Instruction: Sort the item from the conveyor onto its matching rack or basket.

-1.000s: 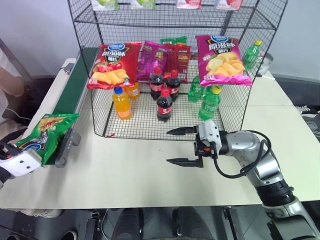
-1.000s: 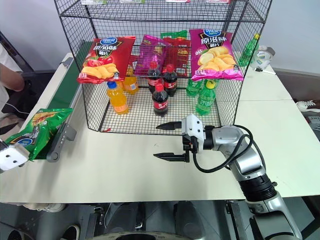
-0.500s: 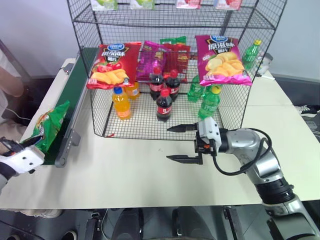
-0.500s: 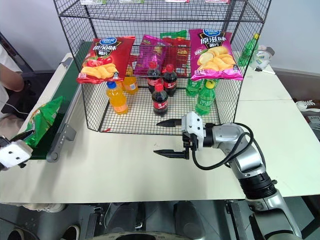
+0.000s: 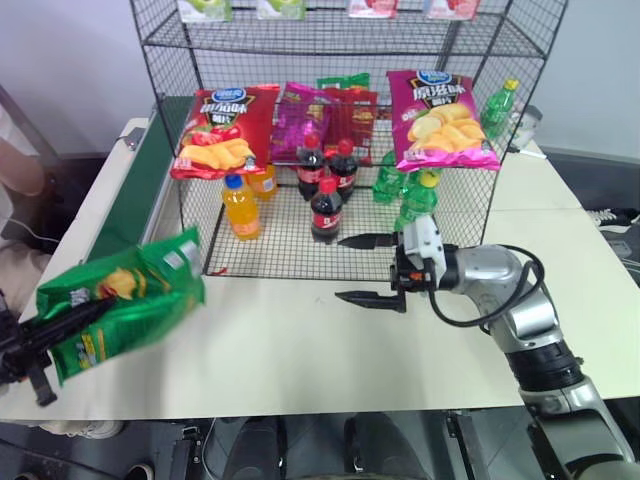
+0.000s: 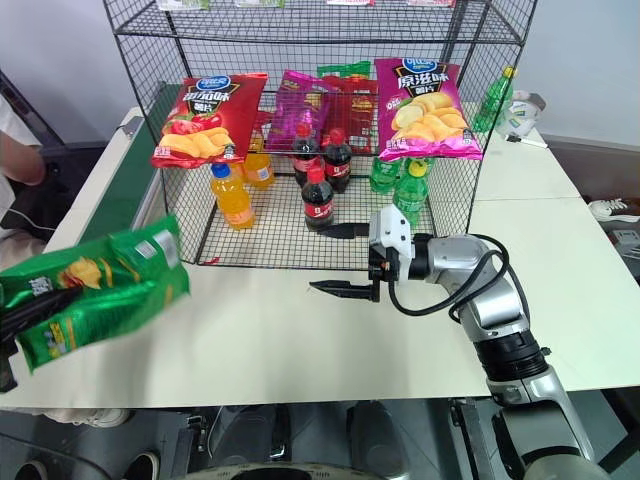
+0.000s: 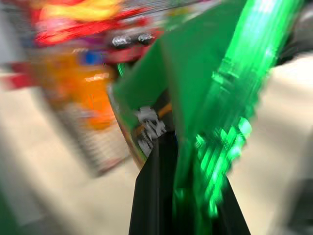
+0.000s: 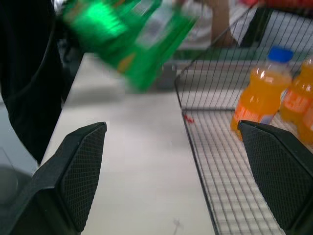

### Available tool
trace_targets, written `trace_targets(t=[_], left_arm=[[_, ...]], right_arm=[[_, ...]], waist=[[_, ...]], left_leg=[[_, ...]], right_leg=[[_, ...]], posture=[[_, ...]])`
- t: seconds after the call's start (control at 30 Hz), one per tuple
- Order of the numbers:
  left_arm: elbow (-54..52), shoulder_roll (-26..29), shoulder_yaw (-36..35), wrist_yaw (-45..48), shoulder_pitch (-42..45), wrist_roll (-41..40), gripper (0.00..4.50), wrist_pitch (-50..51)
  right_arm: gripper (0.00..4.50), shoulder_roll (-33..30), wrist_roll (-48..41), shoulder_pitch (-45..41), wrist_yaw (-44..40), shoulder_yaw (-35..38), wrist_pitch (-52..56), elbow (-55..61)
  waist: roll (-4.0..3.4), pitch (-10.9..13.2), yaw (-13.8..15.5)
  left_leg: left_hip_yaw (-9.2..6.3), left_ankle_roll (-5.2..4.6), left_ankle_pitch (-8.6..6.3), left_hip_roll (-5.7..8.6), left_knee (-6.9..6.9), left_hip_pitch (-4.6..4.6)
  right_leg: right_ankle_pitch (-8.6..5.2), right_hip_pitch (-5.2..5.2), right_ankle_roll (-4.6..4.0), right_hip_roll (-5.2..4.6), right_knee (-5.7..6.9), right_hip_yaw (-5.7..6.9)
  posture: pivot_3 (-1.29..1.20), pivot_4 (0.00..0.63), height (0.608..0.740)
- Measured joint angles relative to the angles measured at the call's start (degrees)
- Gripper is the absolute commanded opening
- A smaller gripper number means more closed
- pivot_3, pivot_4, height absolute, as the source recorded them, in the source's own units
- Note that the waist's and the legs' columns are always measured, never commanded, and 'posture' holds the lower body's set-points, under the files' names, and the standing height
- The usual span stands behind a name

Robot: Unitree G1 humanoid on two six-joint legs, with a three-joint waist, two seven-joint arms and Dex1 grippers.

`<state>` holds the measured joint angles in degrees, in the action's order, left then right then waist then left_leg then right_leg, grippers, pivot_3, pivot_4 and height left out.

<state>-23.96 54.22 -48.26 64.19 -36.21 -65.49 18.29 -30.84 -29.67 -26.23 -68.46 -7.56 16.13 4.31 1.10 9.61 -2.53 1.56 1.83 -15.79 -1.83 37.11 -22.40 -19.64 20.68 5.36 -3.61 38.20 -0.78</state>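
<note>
Left eye view: my left pincer (image 5: 70, 318) is pressed together on the green crisp bag (image 5: 125, 312), holding it clear of the table (image 5: 300, 350) near its front left corner, off the dark-green conveyor (image 5: 145, 185) and short of the black wire rack (image 5: 340, 140). My right pincer (image 5: 372, 268) hangs spread wide and empty just in front of the rack's bottom tier, fingers pointing across toward the bag. I judge the bag light, puffed with air and glossy enough to slip; its contents would crush under a hard squeeze, so the flat sealed edge is the place to pinch it, not the belly. It lies slanted in my grip, barcode corner uppermost. Red (image 5: 222, 130) and magenta (image 5: 442, 118) crisp bags already hang on the rack's middle tier above the bottles (image 5: 325, 205).
</note>
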Motion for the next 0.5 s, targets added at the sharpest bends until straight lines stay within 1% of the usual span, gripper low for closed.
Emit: trace_targets(t=[0.03,0.1,0.17,0.23,0.33,0.4,0.5], left_arm=[[-2.3,0.5,-0.2,-0.4,0.9,-3.4,0.06,2.8],[-5.6,1.7,0.6,-2.4,5.6,-9.3,0.06,6.9],[-7.7,2.4,2.7,-3.6,10.0,-12.8,0.06,9.4],[-8.1,2.1,8.1,-4.1,15.8,-13.4,0.06,11.3],[-6.7,0.6,16.4,-4.7,24.7,-13.9,0.06,13.6],[-5.4,-0.8,18.9,-5.2,28.9,-14.4,0.06,14.8],[-3.1,-3.1,22.8,-5.4,34.2,-14.7,0.06,16.5]], right_arm=[[4.50,0.0,-2.6,0.1,0.0,0.3,3.2,0.7],[4.50,-0.2,-8.6,0.3,0.0,1.3,11.0,2.7],[4.50,-0.8,-13.0,0.3,0.0,2.2,16.6,4.4],[4.50,-2.1,-15.8,0.6,-0.1,3.3,21.4,4.4],[4.50,-2.8,-17.5,0.8,0.3,4.8,25.5,3.3],[4.50,-3.0,-19.8,1.3,0.8,6.3,28.6,3.2],[4.50,-2.9,-26.4,1.7,2.7,9.1,35.0,4.4]], waist=[[-0.01,0.0,0.2],[-0.02,0.0,0.7],[-0.06,0.0,0.5],[-0.11,0.0,0.4],[-0.10,0.0,0.3],[-0.11,0.0,0.0],[-0.13,0.0,0.1]], left_leg=[[-0.03,0.00,0.00,0.01,0.04,0.01],[-0.05,0.00,0.00,0.02,0.06,0.00],[-0.05,-0.01,0.00,0.04,0.04,0.00],[-0.04,-0.01,0.00,0.06,0.01,-0.01],[-0.04,-0.02,0.00,0.04,0.00,-0.03],[-0.01,-0.02,0.00,0.04,0.01,-0.05],[0.00,-0.03,0.01,0.03,0.02,-0.06]], right_leg=[[0.00,-0.05,0.00,0.00,-0.01,0.03],[0.00,-0.07,0.00,-0.02,-0.02,0.02],[0.00,-0.09,0.00,-0.02,-0.08,0.01],[0.00,-0.07,0.00,0.00,-0.10,0.02],[0.00,-0.05,0.00,0.09,-0.09,0.01],[0.00,0.00,0.01,0.12,-0.07,-0.03],[0.01,0.02,0.03,0.16,-0.06,-0.04]], posture=[[0.00,0.150,0.739],[0.00,0.150,0.739],[0.00,0.150,0.739],[0.00,0.150,0.739],[0.00,0.150,0.739],[0.00,0.150,0.739],[0.00,0.150,0.739]])
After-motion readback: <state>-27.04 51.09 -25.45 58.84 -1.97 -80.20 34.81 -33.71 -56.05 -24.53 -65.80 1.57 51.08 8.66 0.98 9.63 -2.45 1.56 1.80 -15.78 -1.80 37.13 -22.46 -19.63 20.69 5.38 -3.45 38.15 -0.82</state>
